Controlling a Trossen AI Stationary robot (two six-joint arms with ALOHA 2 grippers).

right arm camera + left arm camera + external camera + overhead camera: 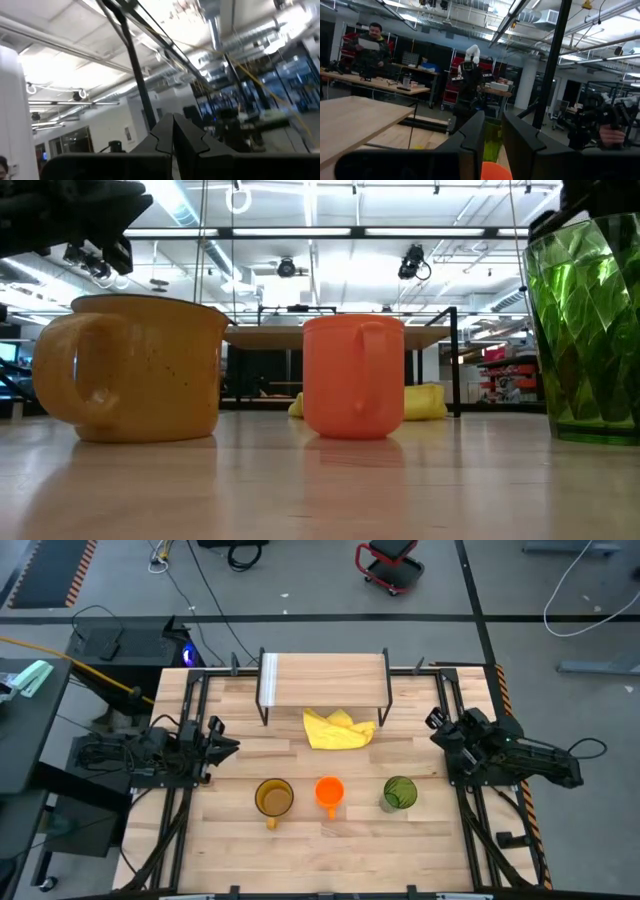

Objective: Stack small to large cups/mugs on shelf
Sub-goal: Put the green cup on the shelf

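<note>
Meanwhile left pincer [228,747] slightly parted, empty, amber mug [273,798] near; right pincer [437,727] closed.

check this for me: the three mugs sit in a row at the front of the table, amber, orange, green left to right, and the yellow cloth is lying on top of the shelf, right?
Not quite. The row is right: amber mug, orange mug, green tumbler. But the yellow cloth lies on the table just in front of the shelf, not on top of it. The high view shows the shelf's board bare.

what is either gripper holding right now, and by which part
Nothing. The left gripper and right gripper sit at the table's sides, clear of the three cups.
</note>
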